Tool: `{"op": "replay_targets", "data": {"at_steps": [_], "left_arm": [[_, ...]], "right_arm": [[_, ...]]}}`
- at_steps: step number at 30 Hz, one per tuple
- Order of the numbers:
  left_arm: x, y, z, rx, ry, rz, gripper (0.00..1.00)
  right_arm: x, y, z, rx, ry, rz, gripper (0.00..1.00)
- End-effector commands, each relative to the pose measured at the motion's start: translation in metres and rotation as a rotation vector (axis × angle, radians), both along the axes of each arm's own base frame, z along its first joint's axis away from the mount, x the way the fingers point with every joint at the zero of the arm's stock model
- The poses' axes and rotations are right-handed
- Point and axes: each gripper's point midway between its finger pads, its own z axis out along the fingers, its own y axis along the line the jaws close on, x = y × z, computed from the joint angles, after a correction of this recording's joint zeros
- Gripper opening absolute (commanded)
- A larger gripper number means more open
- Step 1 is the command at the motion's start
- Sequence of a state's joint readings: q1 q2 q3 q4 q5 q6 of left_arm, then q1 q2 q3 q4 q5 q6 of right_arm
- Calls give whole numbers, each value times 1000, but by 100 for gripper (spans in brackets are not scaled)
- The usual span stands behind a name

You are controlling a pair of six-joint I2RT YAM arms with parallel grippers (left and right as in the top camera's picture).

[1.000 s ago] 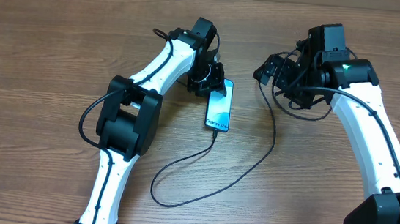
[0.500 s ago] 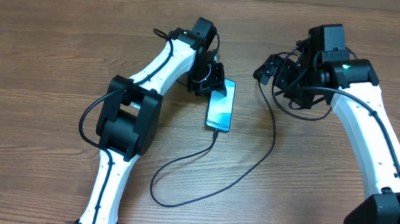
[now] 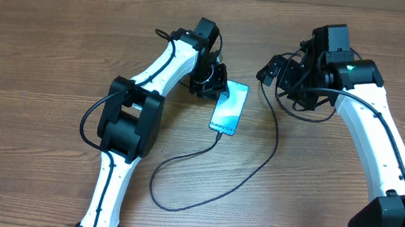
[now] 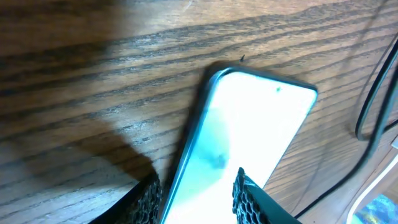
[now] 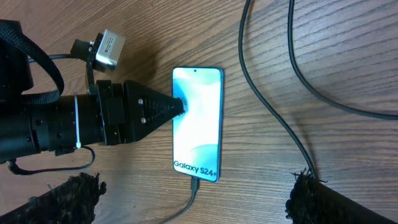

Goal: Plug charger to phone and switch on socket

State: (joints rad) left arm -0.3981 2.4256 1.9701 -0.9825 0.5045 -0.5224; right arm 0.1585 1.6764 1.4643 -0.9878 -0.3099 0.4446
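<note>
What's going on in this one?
The left end effector sits against the long edge of the phone, near its top. The phone lies face up on the wooden table, with the charger already plugged into its bottom end. The right end effector hangs open above, holding nothing.

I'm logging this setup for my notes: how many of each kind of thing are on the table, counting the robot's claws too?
phone: 1
black charger cable: 1
robot claws: 2 (left claw, right claw)
Total: 4
</note>
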Motion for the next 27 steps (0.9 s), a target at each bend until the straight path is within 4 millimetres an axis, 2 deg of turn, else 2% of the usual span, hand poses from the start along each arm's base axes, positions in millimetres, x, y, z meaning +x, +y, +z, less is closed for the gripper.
{"op": "replay_targets", "data": {"at_steps": [1, 8, 9, 10, 12, 23, 27], "left_arm": [[-9, 7, -14, 59, 27, 4, 42], [-9, 7, -14, 60, 29, 4, 42], [-9, 7, -14, 60, 27, 0, 47], [-9, 7, -14, 59, 24, -6, 59], [-9, 7, -14, 59, 24, -5, 66], [-7, 23, -13, 66, 44, 12, 72], [-6, 28, -4, 60, 13, -31, 72]], "right_arm": [[1, 0, 13, -1, -39, 3, 100], [0, -1, 12, -2, -36, 2, 100], [0, 0, 12, -1, -36, 3, 100], [0, 0, 12, -1, -35, 3, 100], [0, -1, 12, -2, -34, 3, 100], [0, -1, 12, -3, -34, 3, 100], [0, -1, 12, -3, -34, 3, 100]]}}
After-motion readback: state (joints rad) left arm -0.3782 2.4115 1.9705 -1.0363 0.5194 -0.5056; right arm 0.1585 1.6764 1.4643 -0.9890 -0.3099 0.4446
